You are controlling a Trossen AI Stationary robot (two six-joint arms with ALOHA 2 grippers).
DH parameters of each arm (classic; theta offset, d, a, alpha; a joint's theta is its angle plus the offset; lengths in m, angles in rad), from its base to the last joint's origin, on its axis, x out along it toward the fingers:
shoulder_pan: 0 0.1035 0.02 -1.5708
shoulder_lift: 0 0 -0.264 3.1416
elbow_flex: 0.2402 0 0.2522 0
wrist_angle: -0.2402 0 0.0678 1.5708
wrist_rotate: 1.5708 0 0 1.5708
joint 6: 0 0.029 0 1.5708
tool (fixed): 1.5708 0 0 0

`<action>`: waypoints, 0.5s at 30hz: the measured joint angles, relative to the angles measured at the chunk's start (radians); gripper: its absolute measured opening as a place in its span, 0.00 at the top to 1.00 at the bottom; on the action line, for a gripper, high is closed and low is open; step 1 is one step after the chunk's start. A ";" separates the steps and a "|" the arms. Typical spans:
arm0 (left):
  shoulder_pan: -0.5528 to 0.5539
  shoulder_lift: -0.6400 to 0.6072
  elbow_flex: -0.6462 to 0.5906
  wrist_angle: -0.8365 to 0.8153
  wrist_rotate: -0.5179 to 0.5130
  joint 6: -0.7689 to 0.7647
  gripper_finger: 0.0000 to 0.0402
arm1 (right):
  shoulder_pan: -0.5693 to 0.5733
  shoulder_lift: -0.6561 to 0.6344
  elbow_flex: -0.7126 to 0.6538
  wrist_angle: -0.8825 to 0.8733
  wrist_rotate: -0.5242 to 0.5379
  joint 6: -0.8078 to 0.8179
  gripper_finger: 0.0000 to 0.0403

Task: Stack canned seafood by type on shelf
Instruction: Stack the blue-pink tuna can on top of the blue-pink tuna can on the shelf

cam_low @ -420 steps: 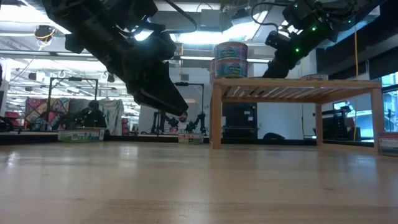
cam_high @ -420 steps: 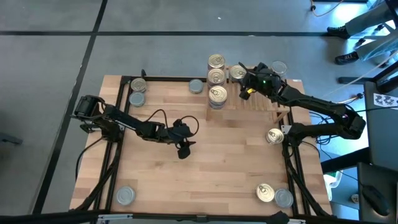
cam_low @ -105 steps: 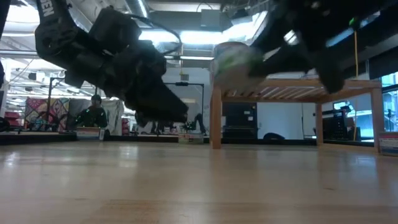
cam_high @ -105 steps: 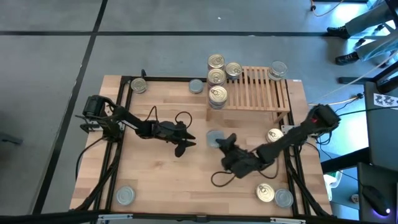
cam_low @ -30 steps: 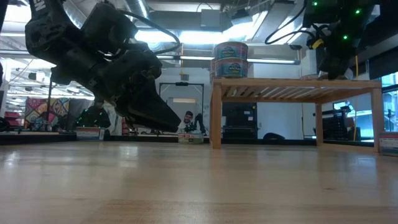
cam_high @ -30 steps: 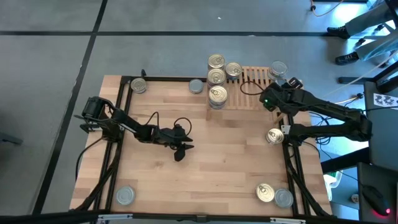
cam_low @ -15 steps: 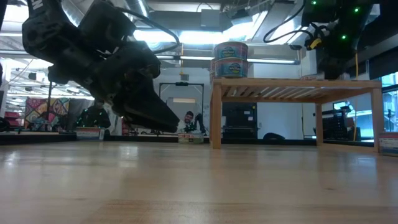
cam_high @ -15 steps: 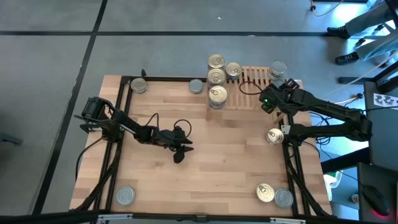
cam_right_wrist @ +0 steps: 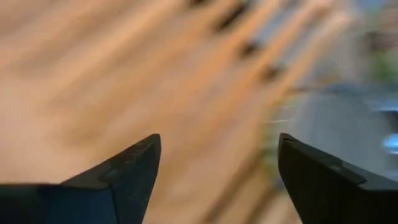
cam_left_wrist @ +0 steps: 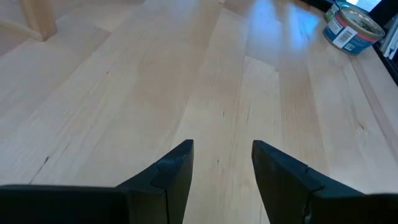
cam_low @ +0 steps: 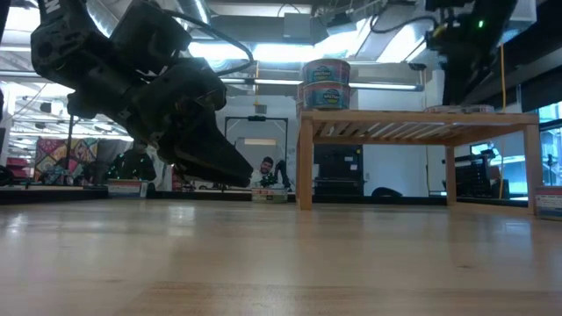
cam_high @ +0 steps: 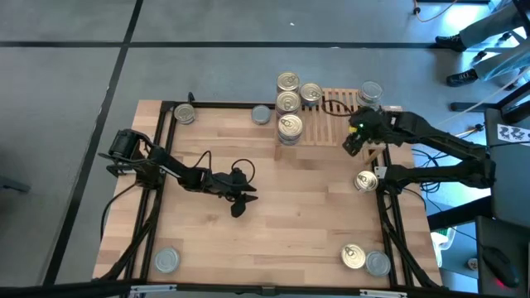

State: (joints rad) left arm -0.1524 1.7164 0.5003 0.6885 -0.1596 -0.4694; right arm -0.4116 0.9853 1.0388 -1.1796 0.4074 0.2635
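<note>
Shelf (cam_high: pixel 348 120) at table's 1 o'clock – gold tins (cam_high: pixel 289 126) stacked at its 9 o'clock end, silver tin (cam_high: pixel 370 93) at far 3 o'clock corner. Right gripper (cam_high: pixel 351 142) over shelf's near edge, fingers spread wide, nothing between. Left gripper (cam_high: pixel 238 204) low over mid-table (cam_high: pixel 273 223), fingers parted, empty. Loose tins along table edges – 5, 7, 11 o'clock.

Both arms matte black, jointed links, loose black cables looping off each. Right arm (cam_high: pixel 431 142) shows green indicator light near wrist. Fingers (cam_left_wrist: pixel 168 180) dark, wedge-shaped, blunt-tipped.
</note>
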 joint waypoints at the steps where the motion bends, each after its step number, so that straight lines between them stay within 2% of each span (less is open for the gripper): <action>1: 0.000 0.000 0.000 0.000 0.000 0.000 0.60 | 0.007 -0.002 0.011 -0.003 -0.092 0.012 0.24; 3: 0.000 0.000 0.000 0.000 0.000 0.000 0.60 | 0.046 -0.007 0.013 -0.002 -0.255 0.038 0.26; 5: 0.000 0.000 0.000 0.000 0.000 0.005 0.60 | 0.111 -0.006 0.013 -0.001 -0.358 0.061 0.29; 8: 0.000 0.000 0.000 0.003 0.000 0.020 0.60 | 0.240 0.000 0.005 0.000 -0.408 0.106 0.32; 15: 0.000 0.000 0.000 0.003 0.000 0.024 0.60 | 0.500 0.001 -0.070 0.007 -0.420 0.270 0.41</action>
State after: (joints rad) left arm -0.1520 1.7164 0.5003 0.6915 -0.1600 -0.4458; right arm 0.0884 0.9866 0.9684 -1.1724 -0.0123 0.5334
